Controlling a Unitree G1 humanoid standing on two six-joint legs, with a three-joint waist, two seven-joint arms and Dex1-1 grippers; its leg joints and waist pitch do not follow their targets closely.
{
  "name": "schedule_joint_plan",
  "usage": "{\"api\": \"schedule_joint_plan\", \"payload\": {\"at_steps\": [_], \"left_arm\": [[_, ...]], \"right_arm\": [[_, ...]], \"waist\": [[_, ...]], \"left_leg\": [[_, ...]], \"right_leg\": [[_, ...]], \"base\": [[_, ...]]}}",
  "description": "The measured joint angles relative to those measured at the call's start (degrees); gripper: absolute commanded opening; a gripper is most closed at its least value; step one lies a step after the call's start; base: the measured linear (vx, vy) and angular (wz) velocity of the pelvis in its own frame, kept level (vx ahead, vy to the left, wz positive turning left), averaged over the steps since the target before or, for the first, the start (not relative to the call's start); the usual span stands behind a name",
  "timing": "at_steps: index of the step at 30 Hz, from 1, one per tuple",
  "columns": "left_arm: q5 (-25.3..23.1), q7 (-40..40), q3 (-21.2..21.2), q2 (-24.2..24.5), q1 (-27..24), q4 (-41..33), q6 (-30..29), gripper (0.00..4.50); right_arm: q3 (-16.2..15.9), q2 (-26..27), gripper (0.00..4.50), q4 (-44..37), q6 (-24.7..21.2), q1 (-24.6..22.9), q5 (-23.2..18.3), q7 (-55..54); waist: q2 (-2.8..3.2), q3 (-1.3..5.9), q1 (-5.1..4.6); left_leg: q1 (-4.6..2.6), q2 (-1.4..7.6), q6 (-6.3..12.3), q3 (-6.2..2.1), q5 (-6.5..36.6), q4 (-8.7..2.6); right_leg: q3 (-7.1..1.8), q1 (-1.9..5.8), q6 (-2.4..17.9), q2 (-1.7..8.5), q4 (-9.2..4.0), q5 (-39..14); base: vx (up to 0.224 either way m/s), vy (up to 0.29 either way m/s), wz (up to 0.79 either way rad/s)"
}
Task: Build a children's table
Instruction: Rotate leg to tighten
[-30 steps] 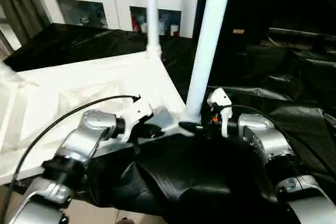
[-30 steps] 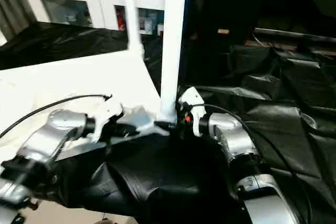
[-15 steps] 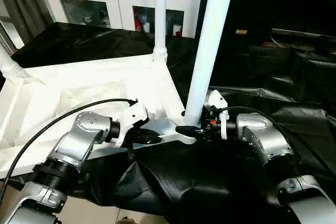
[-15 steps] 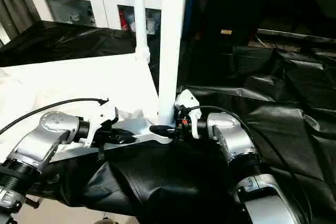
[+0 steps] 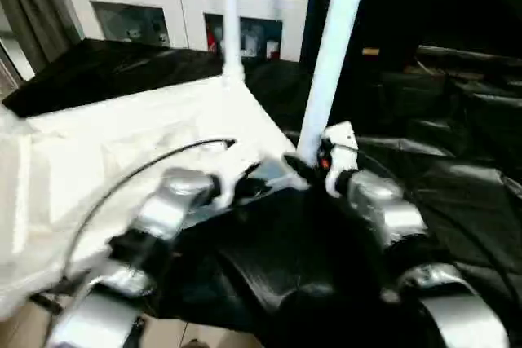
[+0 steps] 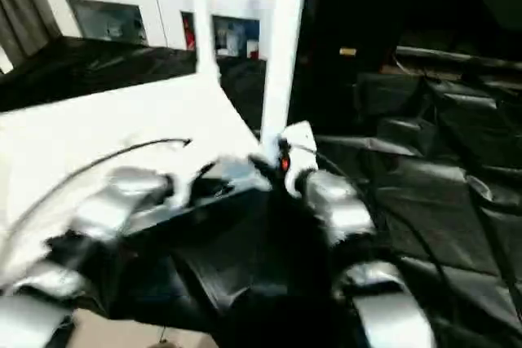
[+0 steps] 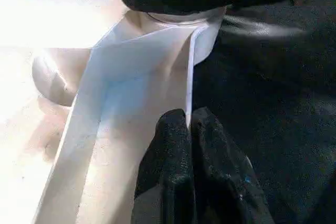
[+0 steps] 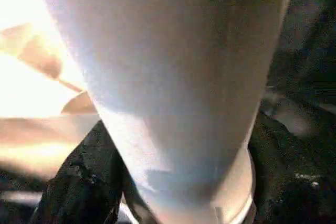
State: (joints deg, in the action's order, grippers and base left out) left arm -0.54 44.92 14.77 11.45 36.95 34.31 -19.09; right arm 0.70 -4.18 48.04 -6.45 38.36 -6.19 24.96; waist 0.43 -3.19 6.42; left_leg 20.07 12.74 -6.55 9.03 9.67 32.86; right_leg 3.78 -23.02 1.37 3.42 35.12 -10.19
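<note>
The children's table lies upside down, its white rimmed top point(image 5: 122, 132) on the black-draped work table. A near leg point(image 5: 330, 63) stands upright in the corner lobe closest to me, and a second leg point(image 5: 229, 14) rises at the far corner. My left gripper point(image 7: 187, 121) is shut on the thin rim of the top just beside that near corner. My right gripper point(image 5: 299, 166) reaches in from the right at the foot of the near leg point(image 8: 173, 93), one black finger point(image 8: 79, 182) pressed against its side, so it is shut around the leg's base.
Black sheeting point(image 5: 457, 160) covers the work table, crumpled to the right and in front of my arms. A white glass-door cabinet point(image 5: 155, 14) stands behind. A black cable point(image 5: 155, 165) loops over my left forearm.
The table has shifted and my arms have blurred as they moved. My right gripper's fingers have drawn in around the base of the near leg. The left grip on the rim is unchanged.
</note>
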Motion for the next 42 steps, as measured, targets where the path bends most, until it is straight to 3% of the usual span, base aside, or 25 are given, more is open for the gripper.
{"api": "schedule_joint_plan", "payload": {"at_steps": [3,8,10,15,27,38,42], "left_arm": [[-0.3,-0.1,-0.4,-0.2,0.1,0.3,0.1,0.0],[-0.4,1.6,-0.4,1.4,-0.6,-0.3,1.7,0.0],[-0.3,3.3,-0.4,2.5,-1.5,-1.7,1.9,0.0],[1.0,11.2,0.2,7.4,-5.0,-7.8,2.1,0.0],[4.8,22.4,1.3,13.7,-10.2,-15.9,1.2,0.0],[5.4,23.0,1.2,14.8,-11.0,-16.8,0.7,0.0],[4.1,17.7,1.2,12.2,-9.6,-14.7,0.7,0.0]], "right_arm": [[0.8,0.9,3.39,0.8,0.9,0.2,0.1,-0.8],[0.6,0.6,3.85,1.1,1.3,0.4,0.2,3.7],[-1.0,-0.8,3.91,0.5,1.6,-0.1,0.3,7.8],[-5.5,-6.7,3.91,-4.6,1.6,-3.5,0.0,23.3],[-8.2,-11.8,3.91,-8.2,2.6,-5.6,-1.4,39.7],[-9.9,-12.0,2.88,-9.5,2.2,-6.0,-1.5,41.8],[-7.7,-9.4,2.76,-8.5,1.6,-6.3,-1.0,33.3]], "waist": [[0.06,0.05,0.01],[0.02,0.04,-0.39],[0.02,0.04,-0.51],[0.0,0.02,-0.37],[-0.02,0.01,0.42],[-0.19,-0.05,0.18],[-0.18,-0.03,0.02]], "left_leg": [[0.0,-0.02,0.0,0.0,0.0,-0.06],[0.02,0.0,0.0,0.0,0.0,-0.06],[0.02,0.02,0.0,0.0,0.0,-0.13],[0.21,0.06,0.06,0.01,0.1,-0.31],[0.2,0.1,0.09,0.03,0.1,-0.15],[0.25,0.08,0.09,0.03,0.1,-0.15],[0.17,0.05,0.05,0.03,0.0,-0.12]], "right_leg": [[0.02,0.0,0.0,0.0,0.0,0.0],[0.03,-0.05,-0.2,-0.01,-0.02,-0.1],[0.06,-0.07,-0.2,-0.02,-0.01,-0.1],[0.12,-0.19,0.0,-0.02,-0.11,-0.2],[0.11,-0.31,0.0,0.0,-0.03,-0.2],[0.12,-0.31,0.0,-0.01,0.01,-0.2],[0.08,-0.28,0.1,-0.01,0.05,-0.1]], "base": [[0.0,0.0,0.0],[0.0,0.0,0.0],[0.0,0.0,0.0],[0.0,0.0,0.0],[0.0,0.0,0.0],[0.0,0.0,0.0],[0.0,0.0,0.0]]}}
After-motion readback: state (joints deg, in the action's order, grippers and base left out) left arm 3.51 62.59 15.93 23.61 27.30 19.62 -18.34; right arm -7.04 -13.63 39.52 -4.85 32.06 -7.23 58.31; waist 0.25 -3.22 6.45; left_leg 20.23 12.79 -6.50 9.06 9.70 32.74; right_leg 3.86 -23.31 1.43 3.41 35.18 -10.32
